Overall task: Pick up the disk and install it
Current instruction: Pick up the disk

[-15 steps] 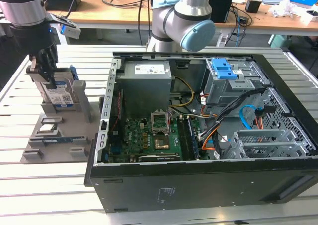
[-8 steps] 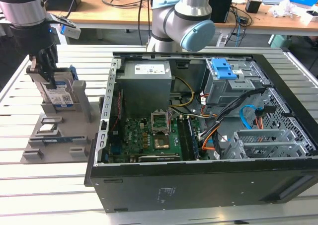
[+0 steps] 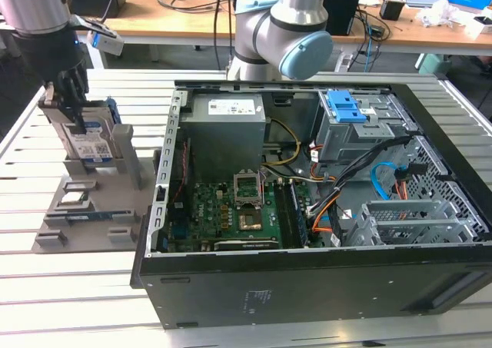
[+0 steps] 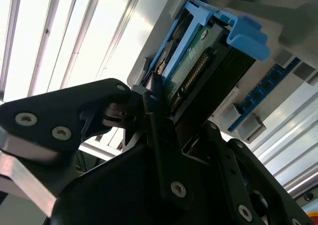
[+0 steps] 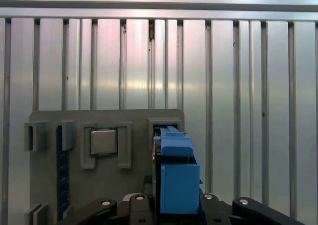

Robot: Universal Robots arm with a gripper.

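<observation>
the disk stands on edge in a slot of a grey holder, its label facing out and its blue carrier frame uppermost, as the first wrist view shows. standing it this way leaves both flat faces free to be gripped from above. the claw has one black finger on each side. in the second wrist view the drive fills the space between the fingers with no gap to see, so i judge the claw clenched on the disk. the disk is not yet lifted out of its slot.

the holder lies on the slatted metal counter, on the exterior view's left of the open computer case. beside the disk's slot the holder also keeps a square processor chip and a thin blue strip, each in its own recess.

inside the case are a grey drive cage with a blue latch, a green motherboard and loose cables running between them. the holder's walls hug the disk closely, and they look like the likeliest snags.
</observation>
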